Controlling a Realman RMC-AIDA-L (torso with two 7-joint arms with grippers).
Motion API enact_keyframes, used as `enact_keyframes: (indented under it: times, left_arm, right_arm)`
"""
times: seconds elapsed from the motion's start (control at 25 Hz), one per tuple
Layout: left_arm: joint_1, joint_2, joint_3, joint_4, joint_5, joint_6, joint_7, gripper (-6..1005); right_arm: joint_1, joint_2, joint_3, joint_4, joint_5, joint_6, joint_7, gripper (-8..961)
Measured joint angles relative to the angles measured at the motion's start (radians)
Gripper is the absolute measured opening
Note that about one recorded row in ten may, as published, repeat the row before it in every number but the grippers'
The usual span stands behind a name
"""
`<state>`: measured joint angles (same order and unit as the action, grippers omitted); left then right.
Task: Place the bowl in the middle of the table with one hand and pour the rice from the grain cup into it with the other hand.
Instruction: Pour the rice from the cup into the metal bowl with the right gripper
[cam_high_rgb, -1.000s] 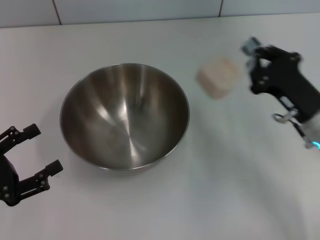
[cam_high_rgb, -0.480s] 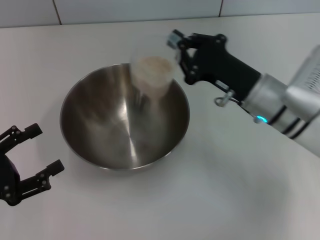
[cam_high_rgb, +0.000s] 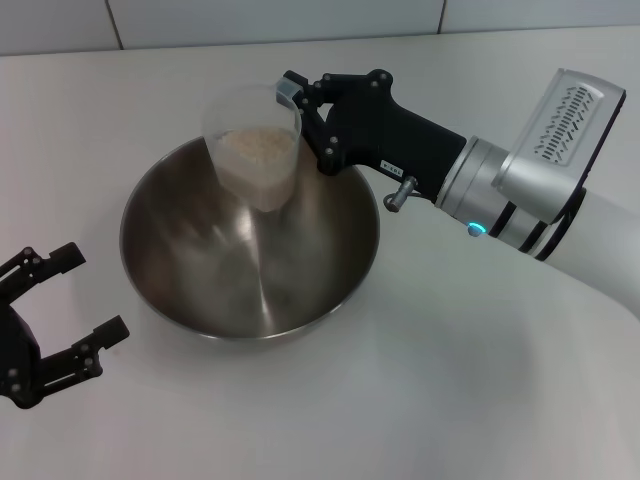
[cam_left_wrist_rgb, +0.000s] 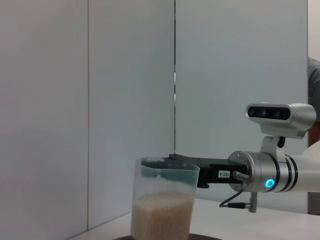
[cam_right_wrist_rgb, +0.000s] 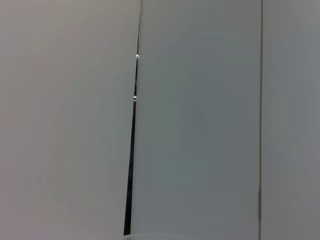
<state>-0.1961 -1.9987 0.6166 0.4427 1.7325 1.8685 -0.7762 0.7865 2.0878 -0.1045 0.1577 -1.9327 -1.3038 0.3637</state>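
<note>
Now we look over the white bench (cam_high_rgb: 500, 400), bare but for the steel bowl (cam_high_rgb: 250, 235), which sits left of centre and nearer the far edge than the near one. Our right claw (cam_high_rgb: 296, 112) is clamped on the grain cup (cam_high_rgb: 254, 142), holding it upright above the bowl's far rim, with the rice (cam_high_rgb: 256, 150) filling roughly the lower half. Our left claw (cam_high_rgb: 62, 310) rests near the bench's near left corner, fingers spread and holding nothing. We judge the cup to be light, thin and easily squashed, so a hold high on its wall suits it. The rice should run freely once we tip it.
</note>
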Motion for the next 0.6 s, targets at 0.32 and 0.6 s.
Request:
enact_keyframes:
  times: [0.32,0.6]
  left_arm:
    - [0.0,0.0,-0.001,-0.001,-0.001,0.001,-0.002,862]
    - [0.004,0.001,-0.015,0.002,-0.001,0.008,-0.019,862]
  right_arm:
    - [0.004,0.0,-0.001,-0.006,-0.048,-0.003,-0.09,18]
    - [0.0,0.0,0.003,0.009,-0.054,-0.005,-0.391,18]
